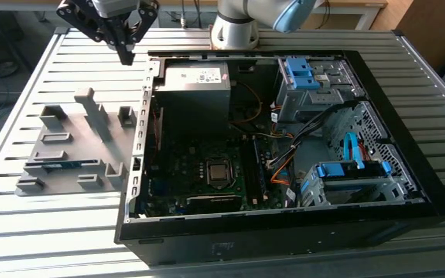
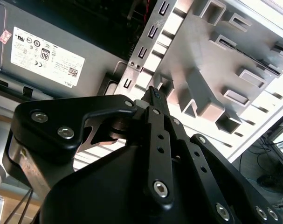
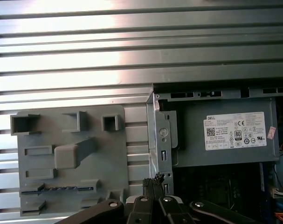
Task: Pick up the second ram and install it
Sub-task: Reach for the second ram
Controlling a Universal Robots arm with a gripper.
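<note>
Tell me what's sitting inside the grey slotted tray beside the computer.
One blue-green ram stick stands edgewise in a long slot of the grey tray, toward the side away from the gripper. Its lower edge is covered by the slot walls.

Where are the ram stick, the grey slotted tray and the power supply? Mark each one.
ram stick point(image 1: 58, 164): exterior view, blue-green edge showing in its tray slot.
grey slotted tray point(image 3: 111, 158): first wrist view, bare flat base.
power supply point(image 3: 190, 140): first wrist view, grey casing beside its label.
</note>
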